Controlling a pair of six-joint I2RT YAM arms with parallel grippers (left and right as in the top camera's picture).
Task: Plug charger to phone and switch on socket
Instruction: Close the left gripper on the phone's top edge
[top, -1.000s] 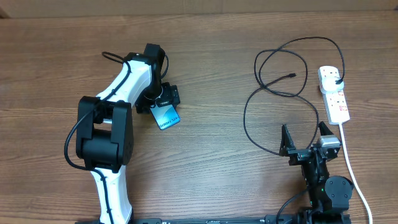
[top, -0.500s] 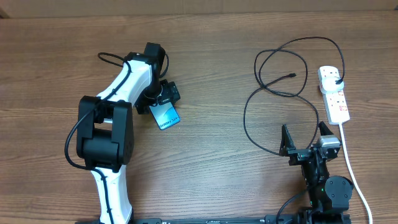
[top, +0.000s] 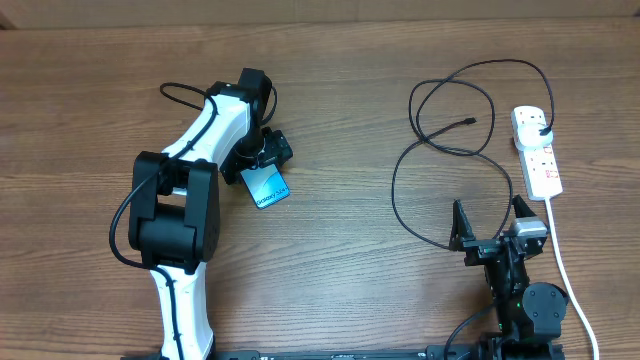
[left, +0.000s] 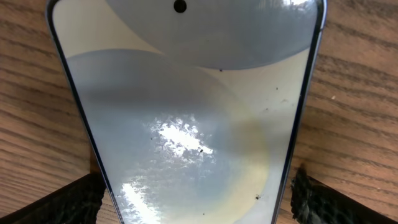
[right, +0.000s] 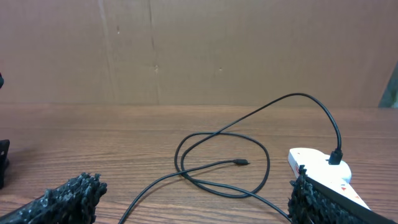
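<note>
The phone's (top: 265, 187) long edges are between the open left fingers (left: 62, 202); the right fingers (right: 62, 199) are held spread, with open counter (top: 340, 250) leftward.

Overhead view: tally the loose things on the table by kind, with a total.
Slim rectangular smartphone with a cyan-blue screen: 1
Long thin black charger cable: 1
White elongated power strip with red-marked switches: 1
Total: 3
</note>
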